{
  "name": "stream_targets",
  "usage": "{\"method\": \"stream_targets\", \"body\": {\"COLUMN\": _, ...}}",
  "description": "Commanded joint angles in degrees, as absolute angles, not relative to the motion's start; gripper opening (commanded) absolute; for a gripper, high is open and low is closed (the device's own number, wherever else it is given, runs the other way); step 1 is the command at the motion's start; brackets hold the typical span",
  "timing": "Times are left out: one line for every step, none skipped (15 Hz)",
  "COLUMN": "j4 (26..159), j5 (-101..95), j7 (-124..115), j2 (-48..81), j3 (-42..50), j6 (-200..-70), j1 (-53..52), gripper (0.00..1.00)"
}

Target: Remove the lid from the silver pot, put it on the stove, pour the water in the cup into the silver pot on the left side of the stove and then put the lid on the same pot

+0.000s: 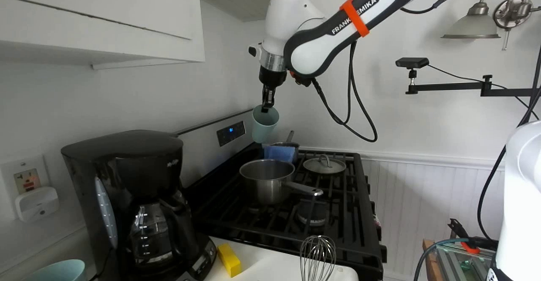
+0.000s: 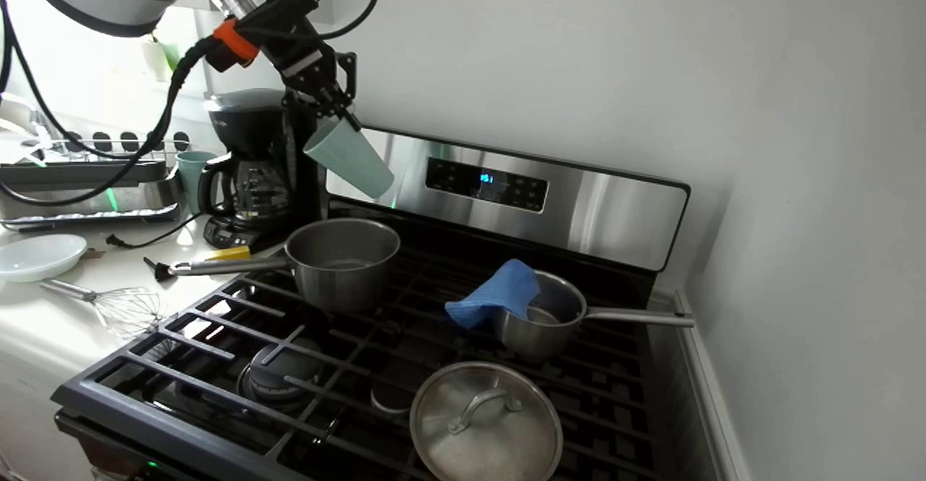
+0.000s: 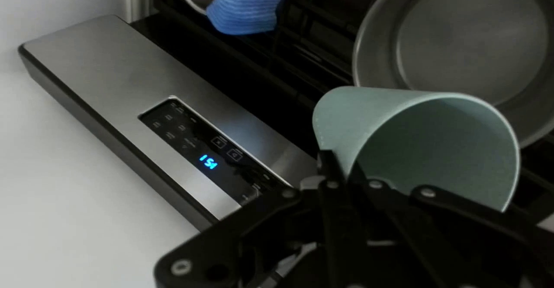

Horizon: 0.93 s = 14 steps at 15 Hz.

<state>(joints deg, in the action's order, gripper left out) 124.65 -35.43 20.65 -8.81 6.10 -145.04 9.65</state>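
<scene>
At left in an exterior view, your silver pot [image 2: 346, 287] sits uncovered on the stove [image 2: 419, 286], hiding what's under it; higher up, you've got the gripper [image 2: 347, 118] clamped on the wall of the tilted, plain pale-mint cup [image 2: 354, 159], and even with its mouth open to the wrist view, the contents are hard to make out. Farther right, the round silvery lid [image 2: 488, 445] lies handle-up on the stove, lower edge cut off.
</scene>
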Motion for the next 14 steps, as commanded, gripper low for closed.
{"method": "stream_targets", "body": {"j4": 125.8, "j5": -49.1, "j7": 8.5, "j2": -8.1, "j3": 5.4, "j6": -147.3, "j1": 11.2, "gripper": 0.01}}
{"method": "stream_targets", "body": {"j4": 126.2, "j5": -50.9, "j7": 6.8, "j2": -8.1, "j3": 5.6, "j6": -146.7, "j1": 10.8, "gripper": 0.01}}
{"method": "stream_targets", "body": {"j4": 125.4, "j5": -46.0, "j7": 11.3, "j2": -7.8, "j3": 6.7, "j6": -145.8, "j1": 9.6, "gripper": 0.04}}
{"method": "stream_targets", "body": {"j4": 125.7, "j5": -47.7, "j7": 9.6, "j2": -7.7, "j3": 6.7, "j6": -145.8, "j1": 9.6, "gripper": 0.04}}
{"method": "stream_targets", "body": {"j4": 125.8, "j5": -48.5, "j7": 8.8, "j2": -7.5, "j3": 6.7, "j6": -145.8, "j1": 9.6, "gripper": 0.04}}
{"method": "stream_targets", "body": {"j4": 125.8, "j5": -48.6, "j7": 8.6, "j2": -7.5, "j3": 6.6, "j6": -145.8, "j1": 9.6, "gripper": 0.04}}
{"method": "stream_targets", "body": {"j4": 125.8, "j5": -48.7, "j7": 8.6, "j2": -7.5, "j3": 6.6, "j6": -145.8, "j1": 9.6, "gripper": 0.01}}
{"method": "stream_targets", "body": {"j4": 126.3, "j5": -53.2, "j7": 5.3, "j2": -7.8, "j3": 6.0, "j6": -146.1, "j1": 10.0, "gripper": 0.01}}
{"method": "stream_targets", "body": {"j4": 126.7, "j5": -57.0, "j7": 2.6, "j2": -7.9, "j3": 5.6, "j6": -146.4, "j1": 10.2, "gripper": 0.01}}
{"method": "stream_targets", "body": {"j4": 126.8, "j5": -60.4, "j7": -0.4, "j2": -7.9, "j3": 5.3, "j6": -146.4, "j1": 10.2, "gripper": 0.01}}
{"method": "stream_targets", "body": {"j4": 126.9, "j5": -64.1, "j7": -4.4, "j2": -7.8, "j3": 5.0, "j6": -146.0, "j1": 10.2, "gripper": 0.01}}
{"method": "stream_targets", "body": {"j4": 127.0, "j5": -67.3, "j7": -7.9, "j2": -7.8, "j3": 4.8, "j6": -145.6, "j1": 10.0, "gripper": 0.01}}
{"method": "stream_targets", "body": {"j4": 127.1, "j5": -70.6, "j7": -11.3, "j2": -7.8, "j3": 4.6, "j6": -145.0, "j1": 9.8, "gripper": 0.01}}
{"method": "stream_targets", "body": {"j4": 127.4, "j5": -73.0, "j7": -14.1, "j2": -7.8, "j3": 4.5, "j6": -144.4, "j1": 9.5, "gripper": 0.01}}
